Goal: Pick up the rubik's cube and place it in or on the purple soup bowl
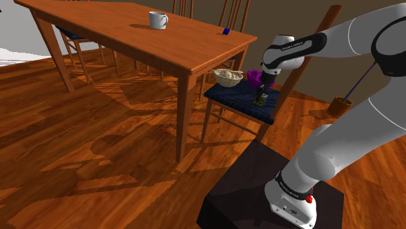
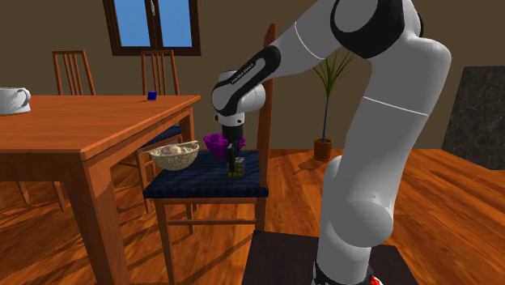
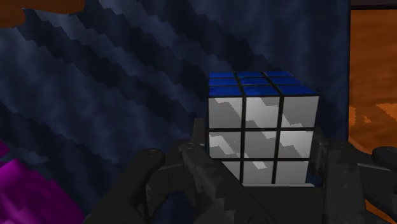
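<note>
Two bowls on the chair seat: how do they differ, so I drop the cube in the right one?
Colour: the purple bowl is vivid purple; the tan bowl is pale beige.
Place: the purple bowl sits by the gripper, near the chair back; the tan bowl sits at the seat edge beside the table.
Contents: the tan bowl holds a pale heap; the purple bowl's inside is partly hidden.
Both stand upright on the dark blue seat.
</note>
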Robot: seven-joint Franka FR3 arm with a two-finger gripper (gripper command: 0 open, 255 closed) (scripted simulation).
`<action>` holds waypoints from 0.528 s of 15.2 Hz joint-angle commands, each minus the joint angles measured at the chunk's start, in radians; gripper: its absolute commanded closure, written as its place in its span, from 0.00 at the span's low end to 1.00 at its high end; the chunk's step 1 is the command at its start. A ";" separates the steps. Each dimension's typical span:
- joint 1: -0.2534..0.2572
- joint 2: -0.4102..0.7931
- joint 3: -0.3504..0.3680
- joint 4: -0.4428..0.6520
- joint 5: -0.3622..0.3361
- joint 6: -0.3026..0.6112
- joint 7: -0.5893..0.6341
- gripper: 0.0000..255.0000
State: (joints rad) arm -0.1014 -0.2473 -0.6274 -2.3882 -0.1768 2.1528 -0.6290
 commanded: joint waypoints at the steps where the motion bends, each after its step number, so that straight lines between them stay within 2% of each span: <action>1: -0.014 -0.023 -0.005 0.033 -0.003 -0.034 0.007 1.00; 8: -0.022 -0.064 0.022 0.096 -0.011 -0.135 0.018 1.00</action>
State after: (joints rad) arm -0.1145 -0.3023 -0.5960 -2.3196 -0.1904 2.0328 -0.6095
